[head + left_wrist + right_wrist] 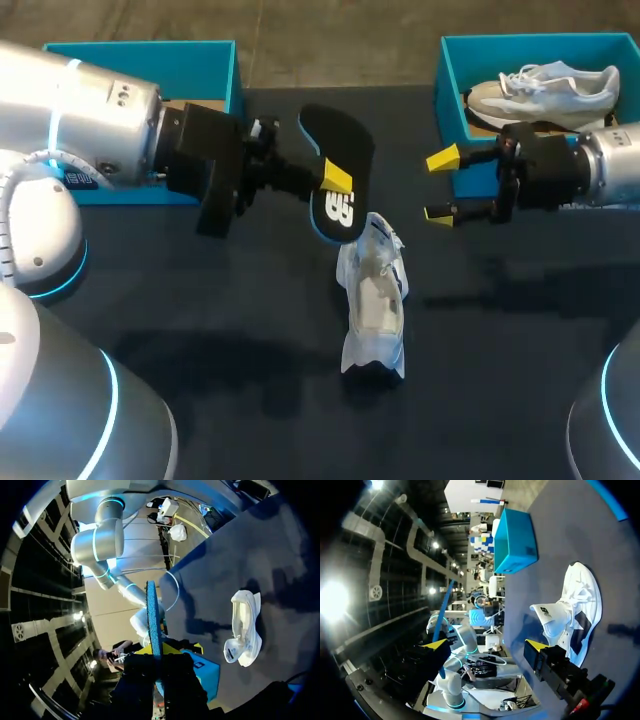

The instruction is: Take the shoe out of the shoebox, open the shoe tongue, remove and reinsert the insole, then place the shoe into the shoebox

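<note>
The white shoe [372, 298] stands on the dark table [230, 310], apart from both grippers, with bare tabletop all round it. The widest open stretch lies on its near side, toward the robot.

Just beyond the shoe's far end, the left gripper [332, 182] is clamped on the black, blue-edged insole [345, 145] and holds it above the table. In the left wrist view the insole [152, 620] stands edge-on between the fingers.

To the shoe's far right the right gripper [440, 186] hangs with its yellow tips spread wide and nothing between them. It sits just beside the left wall of the right shoebox [448, 80], which holds a second shoe [545, 88].

The left arm covers most of the left shoebox [200, 65], far left of the white shoe. In the head view the insole hides one left finger. The right arm cuts off the near edge of the right shoebox.
</note>
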